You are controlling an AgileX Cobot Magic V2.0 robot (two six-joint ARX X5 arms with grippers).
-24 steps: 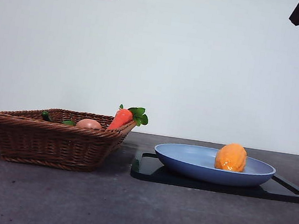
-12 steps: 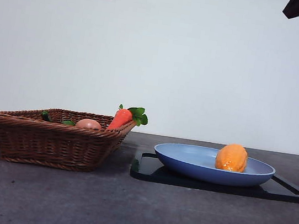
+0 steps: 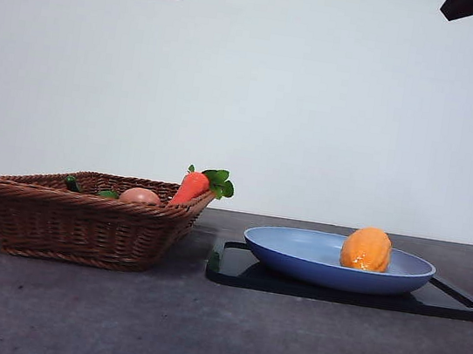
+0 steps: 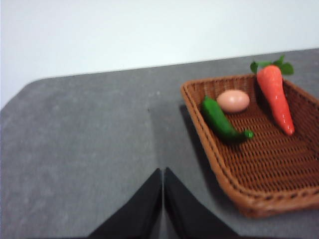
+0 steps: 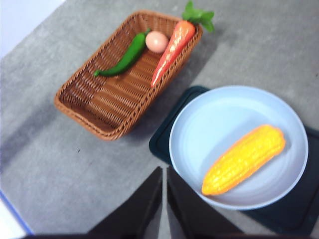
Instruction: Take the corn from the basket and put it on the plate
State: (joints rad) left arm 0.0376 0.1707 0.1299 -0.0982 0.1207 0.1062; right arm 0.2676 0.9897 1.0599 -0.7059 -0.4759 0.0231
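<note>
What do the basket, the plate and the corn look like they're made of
Basket: brown woven wicker, going by the visible weave, though it could be plastic imitation. Plate: smooth matte blue with no shine, likely plastic or melamine; ceramic can't be ruled out. Corn: glossy yellow-orange with ribbed rows and a highlight in the front view, probably moulded plastic.

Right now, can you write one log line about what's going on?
yellow-orange toy corn: lying on round blue plate | brown wicker basket: carrot, egg, green pepper inside | right gripper: shut, high above table | left gripper: shut, beside basket
</note>
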